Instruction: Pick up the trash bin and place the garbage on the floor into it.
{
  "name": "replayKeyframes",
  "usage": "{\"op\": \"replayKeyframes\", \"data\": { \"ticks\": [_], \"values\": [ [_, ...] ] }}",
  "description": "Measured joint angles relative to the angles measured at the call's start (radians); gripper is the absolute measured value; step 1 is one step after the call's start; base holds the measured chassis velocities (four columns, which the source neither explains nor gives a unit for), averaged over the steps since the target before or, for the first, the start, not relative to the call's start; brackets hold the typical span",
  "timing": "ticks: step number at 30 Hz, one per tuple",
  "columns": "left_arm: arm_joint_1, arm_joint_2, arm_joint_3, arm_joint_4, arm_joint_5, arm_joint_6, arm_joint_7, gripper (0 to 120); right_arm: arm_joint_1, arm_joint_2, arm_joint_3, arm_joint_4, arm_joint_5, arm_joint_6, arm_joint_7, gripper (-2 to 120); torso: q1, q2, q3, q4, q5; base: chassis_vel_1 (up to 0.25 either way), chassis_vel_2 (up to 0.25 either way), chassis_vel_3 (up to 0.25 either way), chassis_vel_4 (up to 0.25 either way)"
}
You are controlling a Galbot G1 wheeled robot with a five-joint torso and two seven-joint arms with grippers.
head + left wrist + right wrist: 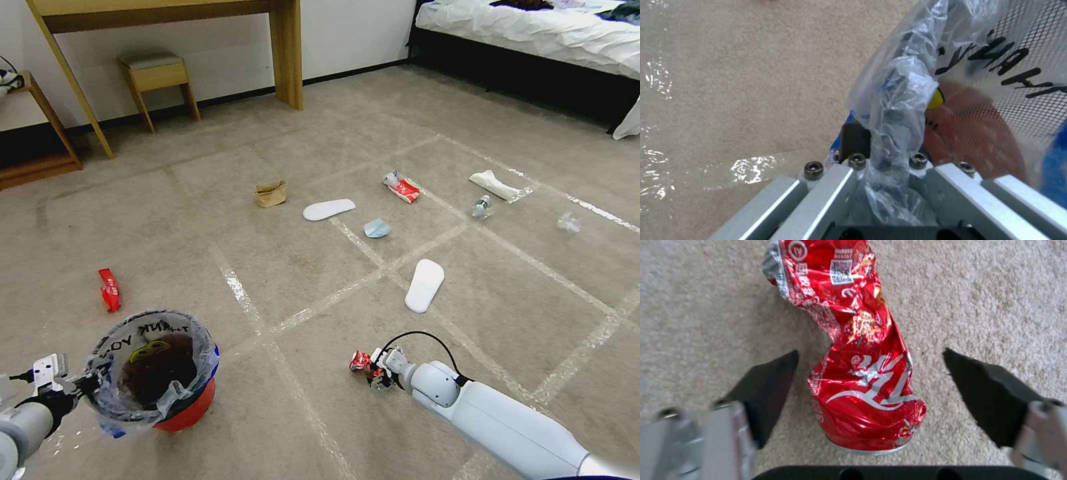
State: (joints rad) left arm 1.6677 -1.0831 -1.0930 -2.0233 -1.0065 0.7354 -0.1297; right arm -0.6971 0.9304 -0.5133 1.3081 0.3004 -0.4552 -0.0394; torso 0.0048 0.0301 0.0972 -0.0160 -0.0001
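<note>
Beige-grey taped carpet floor. Left gripper clamped on the bag-lined rim of the small round red plastic bin, held low. Right gripper, jaws wide, straddles crumpled red can. Risk: slick can squirts out on closing.

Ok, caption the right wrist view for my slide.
Right gripper open, fingers either side of a crushed red can lying on the carpet.

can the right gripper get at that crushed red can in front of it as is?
Likely yes. The right gripper is open, a finger on each side of the crushed red can lying on the carpet, nothing between them. The left gripper holds the trash bin off to the side.
</note>
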Motion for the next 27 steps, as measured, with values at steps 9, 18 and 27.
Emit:
{"op": "replayKeyframes", "data": {
  "ticks": [9,18,27],
  "values": [
    [-0.004,0.001,0.001,0.002,0.000,0.000,0.002,1,0.000,0.022,-0.005,-0.058,-0.017,0.043,0.002,50,0.000,0.000,0.000,-0.0001,-0.0001,0.000,0.000,0.000,0.000],
    [-0.018,0.005,0.011,0.016,0.001,0.000,0.003,1,-0.005,0.019,0.007,-0.052,-0.012,0.052,0.004,48,0.000,0.000,0.000,0.0000,0.0004,0.000,0.000,0.000,0.000],
    [-0.027,0.011,0.020,0.019,0.002,0.000,0.000,1,-0.030,-0.012,0.061,0.021,0.017,0.052,0.017,48,0.000,0.000,0.000,0.0000,0.0002,0.000,0.000,0.000,0.000]
  ]
}}
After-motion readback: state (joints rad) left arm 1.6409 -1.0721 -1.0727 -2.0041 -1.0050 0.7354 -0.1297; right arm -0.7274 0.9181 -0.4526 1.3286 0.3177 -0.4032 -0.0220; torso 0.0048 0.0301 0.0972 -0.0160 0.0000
